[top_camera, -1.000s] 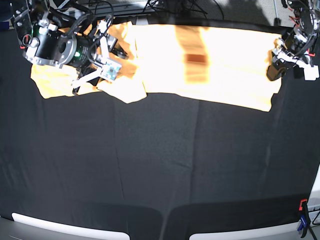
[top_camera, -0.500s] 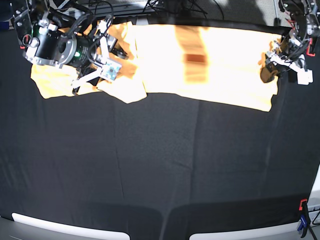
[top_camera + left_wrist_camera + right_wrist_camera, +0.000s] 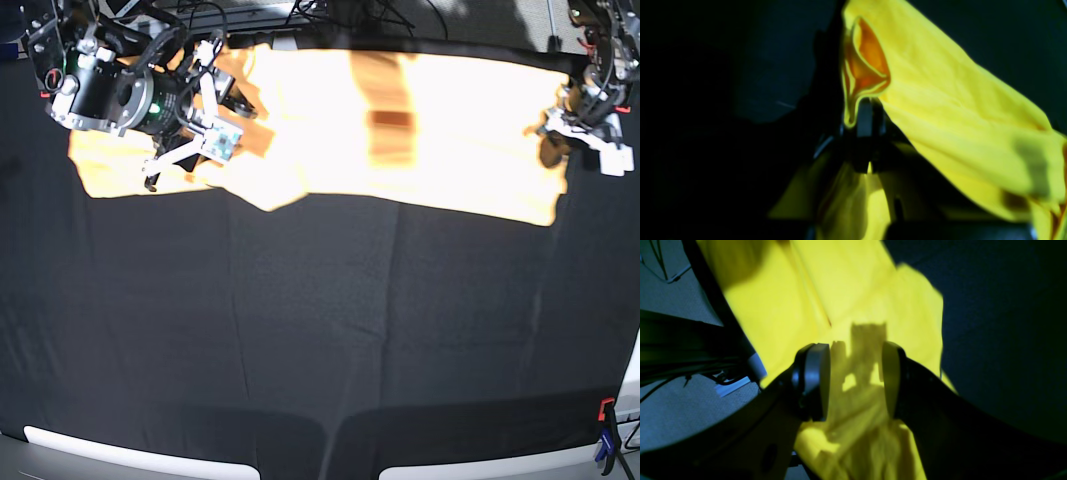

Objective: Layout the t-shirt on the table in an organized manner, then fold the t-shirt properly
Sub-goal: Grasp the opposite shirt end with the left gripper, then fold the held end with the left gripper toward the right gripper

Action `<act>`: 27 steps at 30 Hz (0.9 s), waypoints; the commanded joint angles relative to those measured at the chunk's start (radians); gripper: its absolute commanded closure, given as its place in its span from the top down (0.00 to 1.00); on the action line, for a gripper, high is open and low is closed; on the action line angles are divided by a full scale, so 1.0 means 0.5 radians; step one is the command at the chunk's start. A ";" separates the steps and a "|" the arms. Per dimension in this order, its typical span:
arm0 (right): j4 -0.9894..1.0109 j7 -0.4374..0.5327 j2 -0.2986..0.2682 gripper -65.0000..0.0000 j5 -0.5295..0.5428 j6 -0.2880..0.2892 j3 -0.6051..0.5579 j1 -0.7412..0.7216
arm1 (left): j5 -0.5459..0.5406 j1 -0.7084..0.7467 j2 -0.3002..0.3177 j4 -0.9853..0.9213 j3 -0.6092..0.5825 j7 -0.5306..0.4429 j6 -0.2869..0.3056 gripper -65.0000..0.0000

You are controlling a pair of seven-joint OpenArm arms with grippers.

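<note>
The t-shirt [image 3: 440, 130] lies as a wide pale orange band along the far edge of the black table [image 3: 320, 330], rumpled at its left end. My left gripper [image 3: 556, 128] is at the shirt's right edge. In the left wrist view it [image 3: 865, 116] is shut on the t-shirt [image 3: 957, 110], which looks yellow there, with a fold of cloth rising from the fingertips. My right gripper [image 3: 240, 103] hovers over the rumpled left part. In the right wrist view it [image 3: 853, 380] is open, cloth [image 3: 853, 300] lying below and between the fingers [image 3: 813, 380].
A red and blue clamp [image 3: 605, 430] sits at the table's near right corner. Cables and arm bases crowd the far edge. The right wrist view shows grey floor [image 3: 680, 413] beyond the table's edge. Two white panels [image 3: 130, 455] line the front.
My left gripper has closed on the shirt's right edge and drawn it to the right, stretching the shirt. The rumpled left end shifted slightly right. The right arm stayed still.
</note>
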State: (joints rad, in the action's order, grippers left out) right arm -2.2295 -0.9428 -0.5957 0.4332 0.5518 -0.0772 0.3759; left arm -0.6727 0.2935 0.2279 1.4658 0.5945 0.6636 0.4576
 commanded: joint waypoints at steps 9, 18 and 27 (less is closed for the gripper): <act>-0.040 0.061 -0.022 0.38 -0.072 -0.074 0.336 -0.019 | 0.194 -0.006 0.211 0.030 0.014 -0.282 -0.259 0.00; 0.001 0.063 -0.022 0.38 -0.066 -0.074 0.509 -0.020 | 0.075 0.063 0.180 0.461 0.016 0.017 -0.256 0.00; 0.227 0.126 -0.023 0.38 -0.075 -0.074 0.510 -0.031 | -0.410 0.303 -0.217 0.903 0.007 0.358 0.076 0.00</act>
State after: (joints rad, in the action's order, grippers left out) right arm -2.1021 -0.9012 -0.5930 0.3923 0.5190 0.1703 0.3714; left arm -0.8516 0.4465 0.1085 1.8946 0.5953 0.8719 0.4885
